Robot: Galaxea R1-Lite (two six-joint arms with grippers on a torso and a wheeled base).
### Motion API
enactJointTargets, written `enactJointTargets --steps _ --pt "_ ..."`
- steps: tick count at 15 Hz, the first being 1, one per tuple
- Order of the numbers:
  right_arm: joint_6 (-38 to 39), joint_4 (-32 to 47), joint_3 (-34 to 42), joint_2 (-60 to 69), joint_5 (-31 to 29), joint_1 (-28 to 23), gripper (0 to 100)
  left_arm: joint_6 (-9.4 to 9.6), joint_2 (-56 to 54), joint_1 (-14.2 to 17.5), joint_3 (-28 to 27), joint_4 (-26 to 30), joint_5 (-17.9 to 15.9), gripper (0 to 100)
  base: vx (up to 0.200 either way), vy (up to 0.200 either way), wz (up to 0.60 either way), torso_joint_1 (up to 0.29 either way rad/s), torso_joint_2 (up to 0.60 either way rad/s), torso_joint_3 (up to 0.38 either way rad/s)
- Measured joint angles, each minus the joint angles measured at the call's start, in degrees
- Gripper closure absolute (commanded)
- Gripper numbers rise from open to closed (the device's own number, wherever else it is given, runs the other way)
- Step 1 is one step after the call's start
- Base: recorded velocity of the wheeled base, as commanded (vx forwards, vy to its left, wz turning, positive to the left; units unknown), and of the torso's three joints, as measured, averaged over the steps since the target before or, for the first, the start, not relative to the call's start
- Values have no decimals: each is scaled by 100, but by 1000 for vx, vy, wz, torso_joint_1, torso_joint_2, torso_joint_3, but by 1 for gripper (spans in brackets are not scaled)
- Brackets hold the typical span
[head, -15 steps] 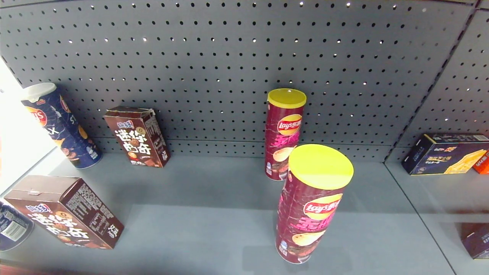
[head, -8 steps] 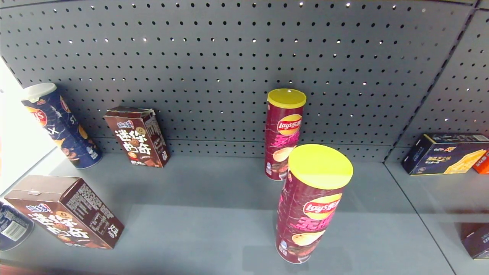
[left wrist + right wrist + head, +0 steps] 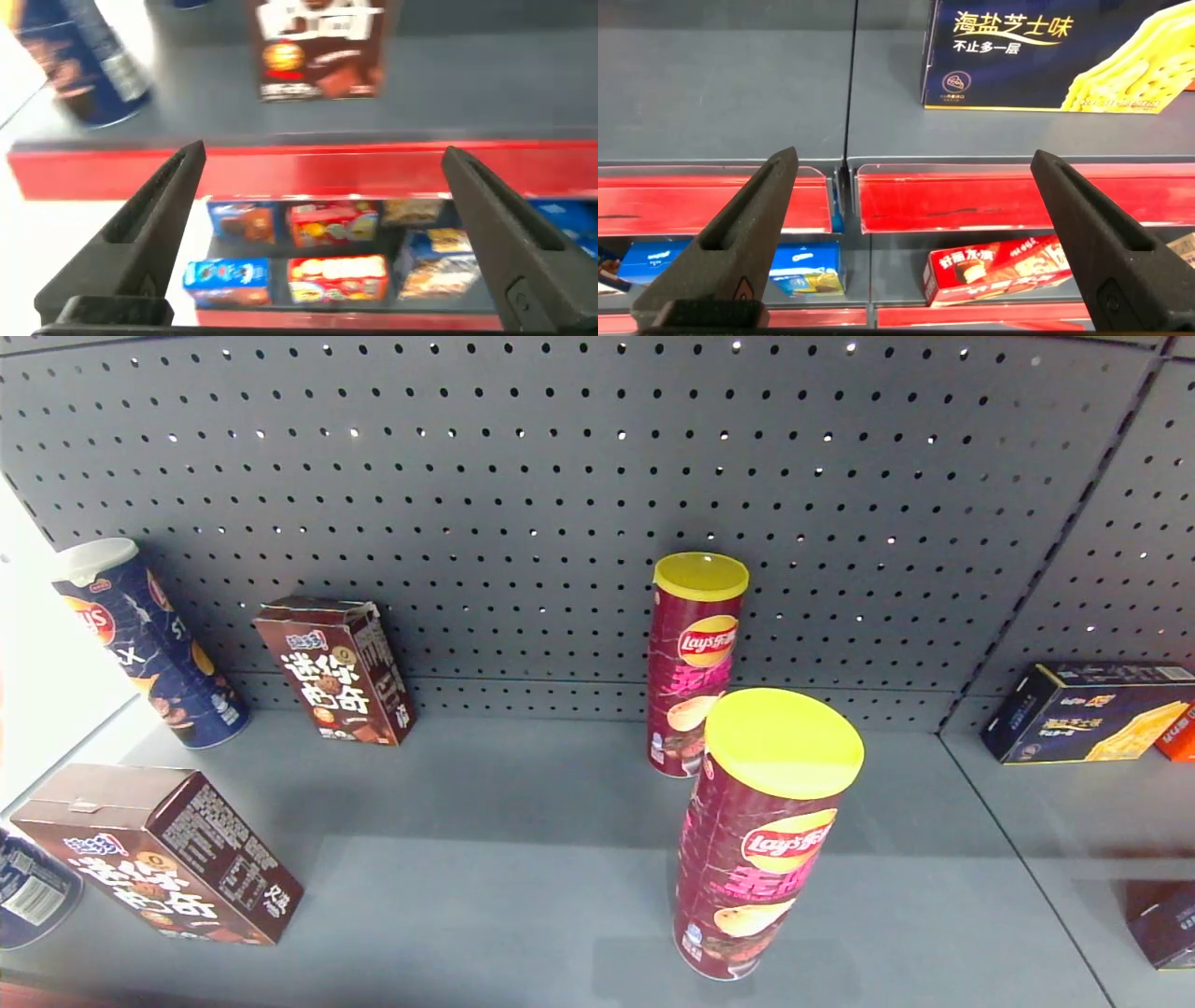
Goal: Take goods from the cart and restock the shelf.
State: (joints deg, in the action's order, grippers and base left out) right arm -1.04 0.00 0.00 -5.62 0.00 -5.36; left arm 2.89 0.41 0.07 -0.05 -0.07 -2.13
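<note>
Head view: the shelf [image 3: 523, 896] is partly stocked. A front chip can [image 3: 761, 840] and a rear chip can [image 3: 695, 663] stand upright mid-shelf with wide gaps around them, so restocking looks far from done.

Left wrist view: the left pincer [image 3: 322, 154] is spread wide and holds nothing, facing the shelf's red front edge [image 3: 308, 173]. A brown box [image 3: 318, 51] stands beyond it, well apart.

Right wrist view: the right pincer [image 3: 915, 157] gapes equally wide, empty. A dark blue box [image 3: 1055, 51] lies on the shelf beyond, untouched.

Chip cans [image 3: 761, 831], brown cookie boxes [image 3: 336, 672] and a dark-blue box [image 3: 1088, 714] carry printed labels.
</note>
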Motion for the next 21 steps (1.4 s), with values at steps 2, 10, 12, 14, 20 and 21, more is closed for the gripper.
enactJointTargets --steps 2,10,12,14,20,21 --pt "-49 -5 0 0 11 0 0 -21 0 0 5 2 -38 0 0 0 0 0 0 0" --pt "-191 -207 -1730 -1198 377 228 0 -44 0 -15 5 0 -49 0 0 0 0 0 0 0" --pt "-276 -486 -2320 -2042 539 605 0 -44 2 -17 5 0 -49 0 0 0 0 0 0 0" --pt "-321 -939 -2606 -2900 605 1148 0 -51 5 -21 5 2 -46 0 0 0 0 0 0 0" --pt "-394 -1675 -2807 -4979 623 2521 0 -51 10 -26 5 5 -46 0 0 0 0 0 0 0" --pt "-510 -1682 -2822 -5237 588 2742 0 -54 13 -26 5 2 -49 0 0 0 0 0 0 0"
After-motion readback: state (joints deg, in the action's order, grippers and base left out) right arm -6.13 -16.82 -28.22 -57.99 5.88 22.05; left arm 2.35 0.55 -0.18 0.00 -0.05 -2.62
